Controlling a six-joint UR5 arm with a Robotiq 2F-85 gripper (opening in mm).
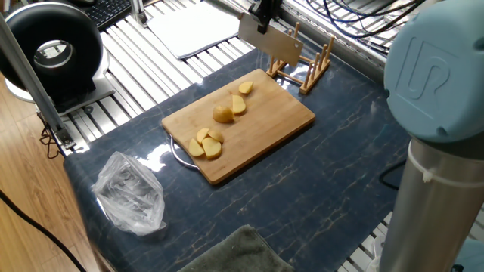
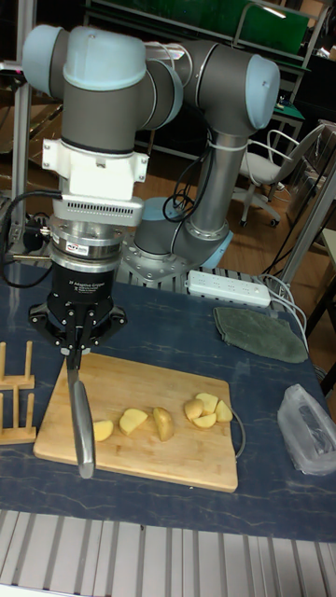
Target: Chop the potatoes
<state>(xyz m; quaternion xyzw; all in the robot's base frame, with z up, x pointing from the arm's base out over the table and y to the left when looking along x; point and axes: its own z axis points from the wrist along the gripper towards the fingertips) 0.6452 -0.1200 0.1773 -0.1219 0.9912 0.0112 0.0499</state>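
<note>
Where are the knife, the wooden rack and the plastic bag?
knife (image 2: 84, 434), tall fixed view, on the blade.
wooden rack (image 1: 308, 69), fixed view, on an upright peg.
plastic bag (image 1: 130, 193), fixed view, on its crumpled middle.

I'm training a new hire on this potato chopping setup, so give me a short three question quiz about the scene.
1. True or false: the claw grips a knife.
2. Where do the potatoes lie? A) on the cutting board B) in the plastic bag C) on the wooden rack
3. Fill in: a folded green ___ lies on the table behind the board.

Key: 1 true; 2 A; 3 cloth.
</note>
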